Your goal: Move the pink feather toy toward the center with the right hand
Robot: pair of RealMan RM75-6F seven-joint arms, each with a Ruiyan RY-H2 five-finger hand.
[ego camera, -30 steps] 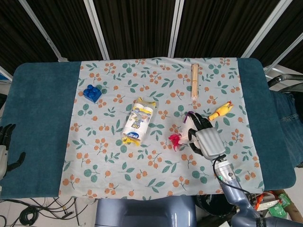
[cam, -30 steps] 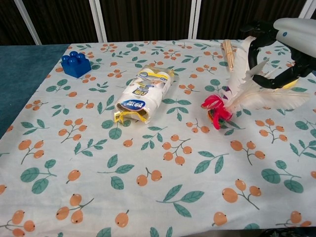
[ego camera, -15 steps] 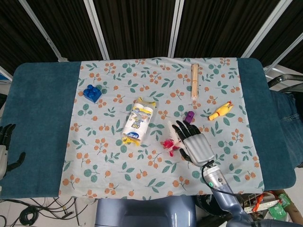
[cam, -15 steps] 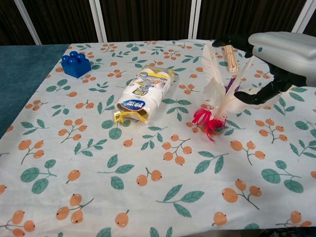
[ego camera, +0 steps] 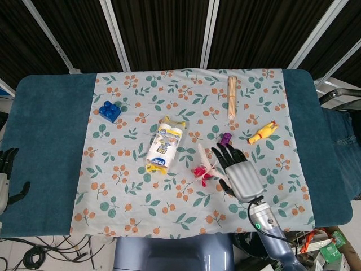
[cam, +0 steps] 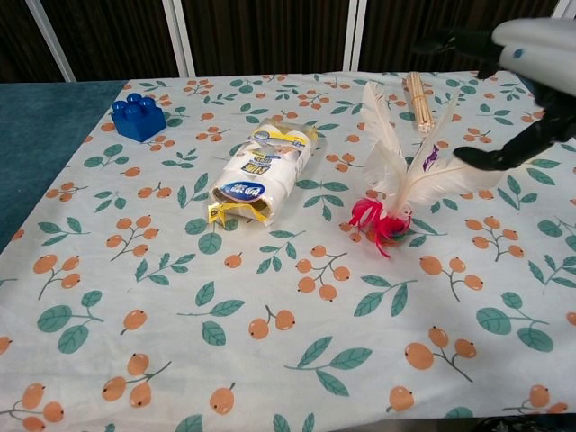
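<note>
Right hand (ego camera: 241, 176) hangs above the floral cloth (ego camera: 124, 186), fingers spread and holding nothing; in the chest view a dark fingertip lies just beside one white plume, contact unclear; left hand (ego camera: 5, 169) sits idle off the left table edge, fingers loosely apart, nothing in it.

Pink feather toy (cam: 389, 193) stands on its pink base on the cloth, white plumes fanned upward, right of the tissue packet (ego camera: 164, 144) and near the middle of the table; purple piece (ego camera: 225, 139) and yellow chicken toy (ego camera: 263, 133) lie beyond it to the right.

Judgement: placement looks about done; step in hand is a clean release; I lift straight up and away so no finger drags a plume and tips the toy; any further nudge should push the base, not the feathers.
</note>
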